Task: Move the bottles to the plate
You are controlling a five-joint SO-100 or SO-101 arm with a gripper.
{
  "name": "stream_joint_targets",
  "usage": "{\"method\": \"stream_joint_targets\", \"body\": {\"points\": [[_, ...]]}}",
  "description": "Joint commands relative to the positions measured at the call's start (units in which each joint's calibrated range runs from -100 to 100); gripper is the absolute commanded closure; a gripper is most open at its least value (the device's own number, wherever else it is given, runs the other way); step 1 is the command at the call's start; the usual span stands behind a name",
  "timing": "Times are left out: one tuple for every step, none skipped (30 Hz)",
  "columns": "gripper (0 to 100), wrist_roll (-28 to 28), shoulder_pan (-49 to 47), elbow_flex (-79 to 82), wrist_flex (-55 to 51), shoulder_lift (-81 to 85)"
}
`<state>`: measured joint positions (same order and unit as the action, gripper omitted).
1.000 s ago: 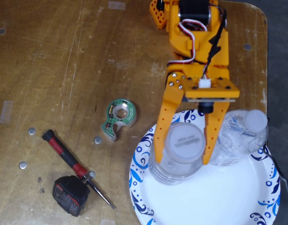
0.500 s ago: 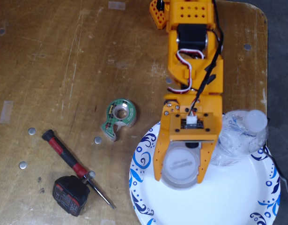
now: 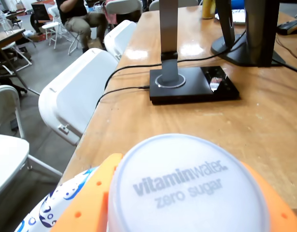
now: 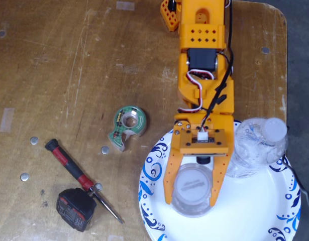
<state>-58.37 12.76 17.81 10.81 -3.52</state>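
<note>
While the orange claw (image 4: 193, 195) grips one upright bottle (image 4: 193, 188) by its sides over the plate (image 4: 254, 216), the white cap (printed "vitaminwater zero sugar") fills the near wrist view. Just right of it in the fixed view, a second bottle (image 4: 255, 145) stands on the plate's far rim. Left on the desk (image 4: 69, 60) lie a tape dispenser (image 4: 129, 125) and a screwdriver (image 4: 79, 175).

A shared workshop: beside the worn wooden surface (image 4: 69, 60) stand white folding chairs (image 3: 76, 96) (someone seated beyond); a screwdriver (image 4: 79, 173) lies on the surface.
</note>
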Motion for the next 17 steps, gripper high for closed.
{"method": "stream_joint_targets", "body": {"points": [[88,0.84,1.74,2.10,1.20,3.19],[88,1.25,2.17,3.10,1.20,3.44],[88,1.36,2.39,3.82,1.20,3.78],[88,1.46,2.39,4.54,1.20,4.28],[88,1.46,2.39,5.08,1.20,4.79],[88,1.46,2.39,5.53,1.20,5.21],[88,1.46,2.39,5.89,1.20,5.63],[88,1.41,2.39,5.89,1.20,5.97],[88,1.41,2.28,5.89,1.20,6.22],[88,1.41,2.17,5.80,1.20,6.39],[88,1.41,2.06,5.71,1.20,6.56],[88,1.41,1.63,5.62,1.20,6.73],[88,1.41,1.31,5.44,1.20,6.73],[88,1.41,1.09,5.35,1.20,6.73],[88,1.41,0.98,5.26,1.20,6.73],[88,1.36,0.88,5.17,1.20,6.73],[87,1.10,0.77,5.08,1.20,6.73]]}}
